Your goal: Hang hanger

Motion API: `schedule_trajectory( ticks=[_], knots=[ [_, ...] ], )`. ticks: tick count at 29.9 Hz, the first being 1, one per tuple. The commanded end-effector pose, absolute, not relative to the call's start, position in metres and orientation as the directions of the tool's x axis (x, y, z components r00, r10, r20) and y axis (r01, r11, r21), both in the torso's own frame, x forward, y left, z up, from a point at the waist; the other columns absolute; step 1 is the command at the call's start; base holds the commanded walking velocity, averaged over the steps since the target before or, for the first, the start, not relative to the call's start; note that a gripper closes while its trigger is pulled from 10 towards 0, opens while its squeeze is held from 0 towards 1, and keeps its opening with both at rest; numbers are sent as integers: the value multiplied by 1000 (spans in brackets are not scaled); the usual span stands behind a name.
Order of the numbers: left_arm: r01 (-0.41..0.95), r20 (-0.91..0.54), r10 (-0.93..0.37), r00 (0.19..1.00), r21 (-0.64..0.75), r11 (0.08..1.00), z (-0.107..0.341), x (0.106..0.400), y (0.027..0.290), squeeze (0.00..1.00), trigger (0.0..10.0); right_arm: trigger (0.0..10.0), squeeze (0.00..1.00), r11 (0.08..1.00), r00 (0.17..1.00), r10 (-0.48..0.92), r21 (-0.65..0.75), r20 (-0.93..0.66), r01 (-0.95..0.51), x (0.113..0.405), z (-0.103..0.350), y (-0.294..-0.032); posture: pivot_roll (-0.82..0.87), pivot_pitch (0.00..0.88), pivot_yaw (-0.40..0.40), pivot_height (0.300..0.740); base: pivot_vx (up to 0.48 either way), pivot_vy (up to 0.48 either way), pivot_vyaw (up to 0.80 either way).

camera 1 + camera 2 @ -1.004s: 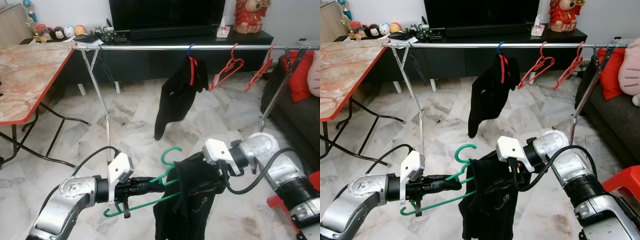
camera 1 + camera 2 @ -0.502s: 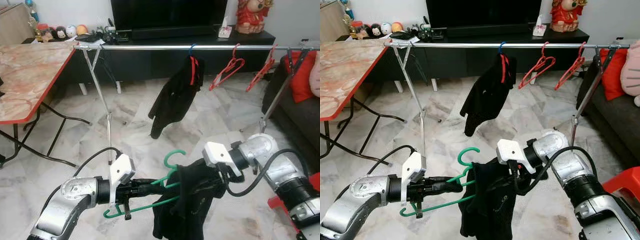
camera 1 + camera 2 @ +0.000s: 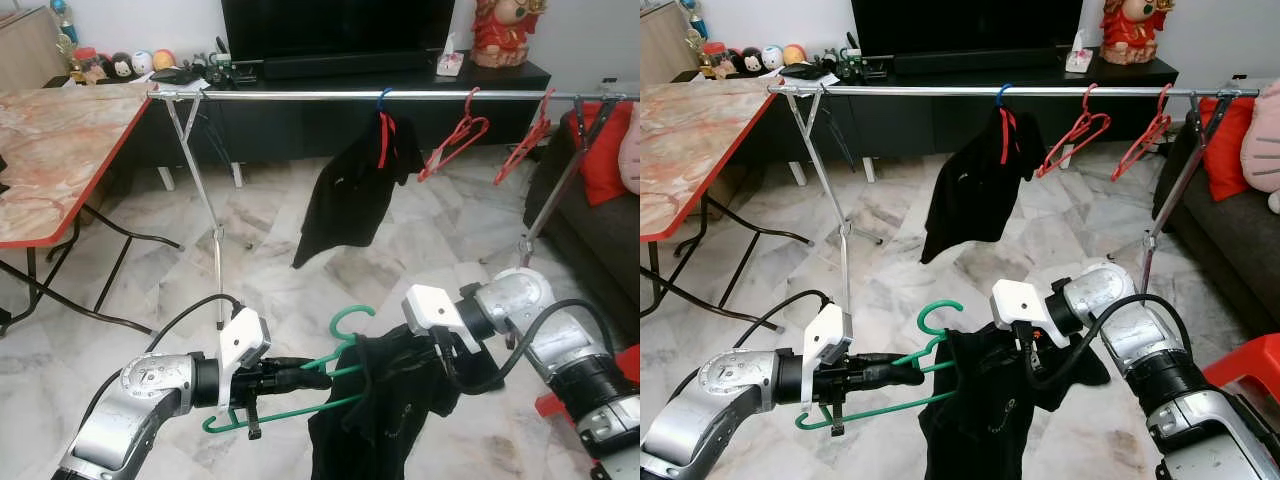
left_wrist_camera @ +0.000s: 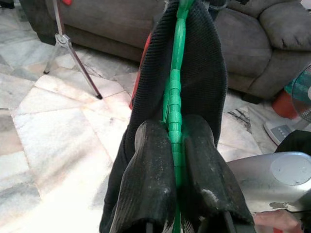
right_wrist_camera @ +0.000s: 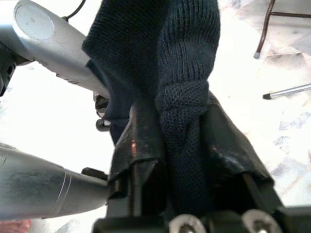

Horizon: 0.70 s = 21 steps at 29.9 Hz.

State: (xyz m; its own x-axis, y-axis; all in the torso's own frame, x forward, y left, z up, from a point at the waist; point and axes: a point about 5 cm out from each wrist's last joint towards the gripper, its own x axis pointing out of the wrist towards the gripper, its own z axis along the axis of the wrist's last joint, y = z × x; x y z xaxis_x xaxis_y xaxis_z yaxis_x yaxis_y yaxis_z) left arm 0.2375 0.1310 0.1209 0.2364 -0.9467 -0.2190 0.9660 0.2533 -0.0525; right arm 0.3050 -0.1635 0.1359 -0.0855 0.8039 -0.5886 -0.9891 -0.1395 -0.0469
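Note:
A green hanger [image 3: 322,385] carries a black knit garment [image 3: 385,410] low in front of me, its hook [image 3: 350,318] pointing up. My left gripper [image 3: 312,380] is shut on the hanger's bar; the left wrist view has the green bar [image 4: 173,121] pinched between both fingers [image 4: 150,189]. My right gripper [image 3: 442,362] is shut on the garment's right shoulder, a fold of dark knit [image 5: 184,126] clamped in it. The chrome clothes rail [image 3: 400,95] runs across the room well beyond and above the hanger.
On the rail hang a black garment on a blue hanger [image 3: 352,185] and two bare red hangers [image 3: 455,140] [image 3: 522,145]. A marble-top table with red edge [image 3: 50,150] stands left, a dark sofa with red cushion [image 3: 600,200] right, a TV cabinet [image 3: 340,110] behind. Marble floor [image 3: 260,250] lies between.
The garment on the green hanger hangs about where it did. The black garment on the rail has swung. Both arms stay about where they were.

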Motion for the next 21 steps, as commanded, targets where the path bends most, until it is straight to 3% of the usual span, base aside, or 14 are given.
schedule_trajectory(
  ticks=[1,10,11,12,13,21],
  knots=[
    [970,-174,-955,239,5,242,134,243,126,0,10000,0,0,-171,-117,804,-40,-582,-984,301,132,-155,-154,0,22,740,0,0,0],
    [975,-196,-955,221,21,221,134,244,125,0,10000,0,0,-177,-127,802,-30,-583,-984,298,130,-156,-155,0,27,740,0,0,0],
    [977,-201,-956,214,17,215,133,243,125,706,10000,0,0,-173,-120,801,-34,-586,-984,299,130,-156,-155,0,27,740,0,0,0],
    [977,-201,-956,214,17,215,133,243,125,706,10000,0,0,-173,-120,801,-34,-586,-984,299,130,-156,-155,0,27,740,0,0,0],
    [978,-205,-957,208,11,210,132,243,126,1000,10000,0,0,-171,-117,801,-37,-587,-985,299,130,-156,-156,0,38,740,0,0,0],
    [978,-211,-956,205,9,208,133,243,129,1000,10000,0,0,-157,-95,795,-52,-599,-986,300,128,-157,-154,0,39,740,0,0,0]
  ],
)
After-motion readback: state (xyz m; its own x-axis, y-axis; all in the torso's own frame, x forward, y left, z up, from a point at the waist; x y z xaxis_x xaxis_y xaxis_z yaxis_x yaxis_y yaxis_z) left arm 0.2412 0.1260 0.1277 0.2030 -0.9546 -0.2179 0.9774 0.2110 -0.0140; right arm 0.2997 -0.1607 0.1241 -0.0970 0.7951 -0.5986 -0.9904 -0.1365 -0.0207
